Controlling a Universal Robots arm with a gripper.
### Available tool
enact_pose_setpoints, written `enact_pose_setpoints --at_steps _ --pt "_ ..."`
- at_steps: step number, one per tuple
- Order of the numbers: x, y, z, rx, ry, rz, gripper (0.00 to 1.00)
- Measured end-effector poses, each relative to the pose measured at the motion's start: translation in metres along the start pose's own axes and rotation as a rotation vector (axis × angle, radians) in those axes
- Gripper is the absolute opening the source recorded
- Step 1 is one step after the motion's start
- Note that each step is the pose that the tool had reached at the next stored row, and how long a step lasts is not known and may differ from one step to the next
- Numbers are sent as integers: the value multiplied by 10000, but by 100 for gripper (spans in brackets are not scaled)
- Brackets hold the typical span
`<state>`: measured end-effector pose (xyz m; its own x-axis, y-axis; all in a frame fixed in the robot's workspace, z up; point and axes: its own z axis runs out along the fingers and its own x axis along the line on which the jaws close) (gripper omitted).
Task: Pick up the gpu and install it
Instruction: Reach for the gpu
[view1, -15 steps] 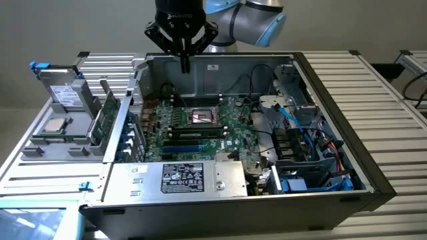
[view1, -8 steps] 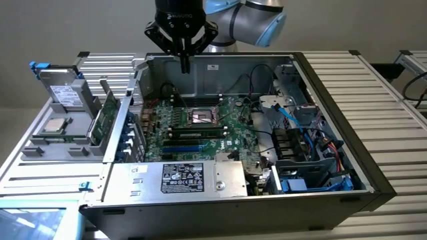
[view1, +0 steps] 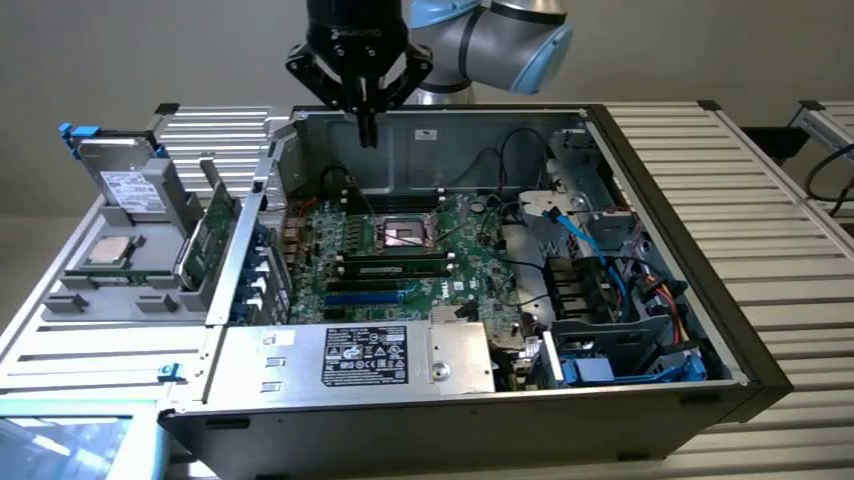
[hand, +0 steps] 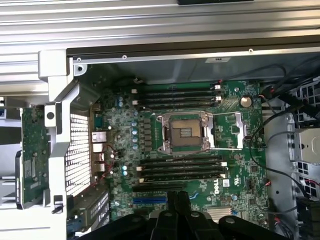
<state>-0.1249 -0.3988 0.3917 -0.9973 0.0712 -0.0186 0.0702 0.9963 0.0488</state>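
Power supply (view1: 360, 358) in the foreground, the open computer case (view1: 454, 150) rests on a slatted tabletop (view1: 787, 190). The gpu (view1: 200, 245) stands on edge in a grey holder rack (view1: 67, 300) just outside the case, on the exterior view's left, its long axis running near to far. The hand (view1: 367, 135), fingers pressed together and gripping nothing, hovers above the motherboard's (view1: 400, 250) middle. The card lies off toward the exterior view's left of it, and about as near.
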Motion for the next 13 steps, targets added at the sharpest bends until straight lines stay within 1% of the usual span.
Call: enact_pose_setpoints --at_steps 2,4,13 --pt "27 -2 -1 2 1 0 12" --pt "94 -7 -1 1 2 0 12" --pt "496 -35 -2 1 3 0 12"
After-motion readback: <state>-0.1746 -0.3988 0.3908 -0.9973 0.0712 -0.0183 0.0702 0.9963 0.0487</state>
